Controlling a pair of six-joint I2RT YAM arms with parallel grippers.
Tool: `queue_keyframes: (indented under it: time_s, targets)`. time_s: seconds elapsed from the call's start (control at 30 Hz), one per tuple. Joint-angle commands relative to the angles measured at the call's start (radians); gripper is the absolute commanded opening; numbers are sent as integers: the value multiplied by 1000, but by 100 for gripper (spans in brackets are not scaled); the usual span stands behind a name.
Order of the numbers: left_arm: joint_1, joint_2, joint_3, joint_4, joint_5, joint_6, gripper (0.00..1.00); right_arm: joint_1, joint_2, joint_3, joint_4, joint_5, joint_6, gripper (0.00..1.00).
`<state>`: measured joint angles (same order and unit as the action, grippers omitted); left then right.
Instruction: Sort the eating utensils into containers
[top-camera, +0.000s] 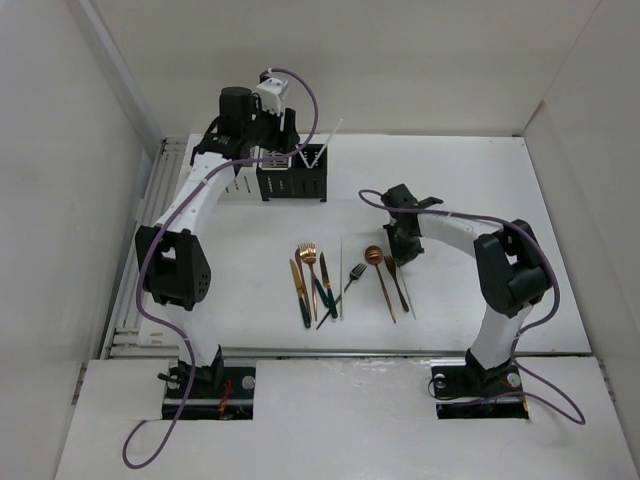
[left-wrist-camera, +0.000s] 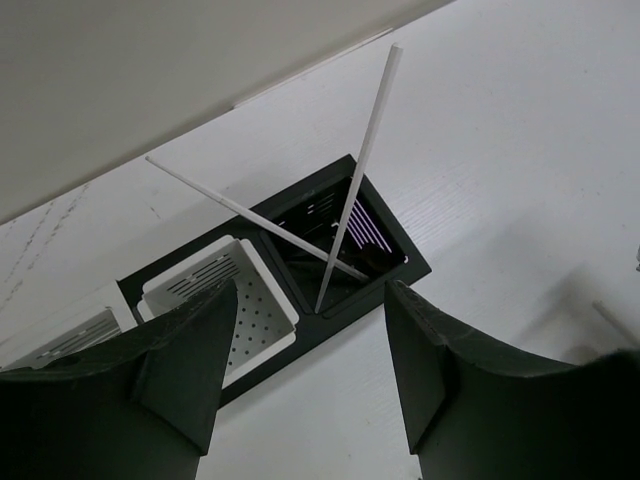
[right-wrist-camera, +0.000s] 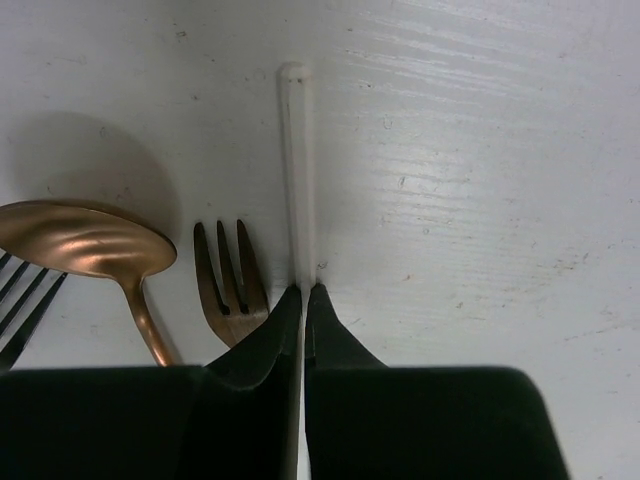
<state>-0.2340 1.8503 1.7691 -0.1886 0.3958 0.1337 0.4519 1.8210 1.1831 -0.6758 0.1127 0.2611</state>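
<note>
Pinching a white stick (right-wrist-camera: 298, 170) between closed fingertips, the right gripper (right-wrist-camera: 303, 292) is sitting low over the table (right-wrist-camera: 480, 150). The stick is lying flat on the white surface, pointing away from the wrist, and the grip is falling partway along its length. Just left of the stick in the right wrist view, a copper fork (right-wrist-camera: 228, 285) is lying with its tines pointing away. Further left, a copper spoon (right-wrist-camera: 85, 240) is resting bowl up.

The left gripper (left-wrist-camera: 310, 385) is hovering over the containers at the table's far left, its jaws standing apart with nothing between them. Below it, a black caddy (left-wrist-camera: 412, 262) is holding two white sticks (left-wrist-camera: 360, 170), both leaning and crossing each other. A white caddy (left-wrist-camera: 225, 310) is adjoining the black one on its left side.

In the top view, the other utensils (top-camera: 315, 280) are lying in a loose row mid-table, between the two arms and well apart from the caddies. They are showing copper and dark finishes.
</note>
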Motion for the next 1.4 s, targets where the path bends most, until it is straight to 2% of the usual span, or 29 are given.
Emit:
queue_keyframes:
  time_s: [0.0,0.07,0.1,0.13,0.17,0.27,0.3,0.4,0.57,0.7,0.8,0.97,1.1,1.2,1.23,1.33,1.37]
  targets:
    - [2,-42,53,-18,61,41,58,-10,35,10,19,24,-29,0]
    - [2,-42,72,-44,145,81,62,-33,3,42,32,69,-45,0]
    - [2,-42,72,-61,178,105,66,-42,-15,62,32,83,-63,0]
    - [-8,-42,82,-107,216,168,69,-42,-56,87,41,97,-83,0]
    - [-8,-42,93,-133,291,206,69,-57,-78,117,41,111,-94,0]
    - [-54,-33,102,-230,395,311,71,-70,-135,260,50,134,-135,0]
    - [-63,-33,102,-247,423,325,71,-70,-135,338,50,134,-135,0]
    - [-87,-33,102,-287,536,336,75,-70,-154,429,76,66,-146,0]
    - [-119,-23,102,-235,699,229,82,-21,-215,469,299,-56,-88,0]
    - [-140,-14,102,-94,699,92,84,31,-236,469,421,-122,-25,0]
    - [-140,-14,93,-49,687,43,84,56,-249,469,478,-143,21,0]
    - [-140,4,67,70,724,-92,86,94,-249,460,519,-174,49,0]
    - [-149,4,46,72,683,-92,86,114,-249,460,532,-185,59,0]
    - [-149,13,46,92,649,-104,79,123,-239,460,541,-217,69,0]
    - [-149,13,46,92,629,-115,69,123,-239,460,541,-228,69,0]
    - [-149,23,46,116,608,-135,51,123,-239,438,552,-263,69,0]
    - [-149,23,46,117,607,-135,31,123,-239,438,561,-263,69,0]
